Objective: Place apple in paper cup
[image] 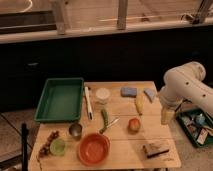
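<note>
The apple (133, 124) is small, round and red-orange, and lies on the wooden table (125, 155) right of centre. The paper cup (102, 95) is pale cream and stands upright near the table's back edge, to the upper left of the apple. My gripper (166, 116) hangs down from the white arm (182, 85) over the table's right edge. It is to the right of the apple and a little above it, apart from it. Nothing shows in the gripper.
A green tray (60, 99) fills the back left. A banana (139, 104), two blue sponges (128, 91), a white stick (88, 102), a green pepper (104, 118), a metal cup (75, 130), a green cup (57, 146), an orange bowl (94, 148) and a brown block (156, 149) are spread around.
</note>
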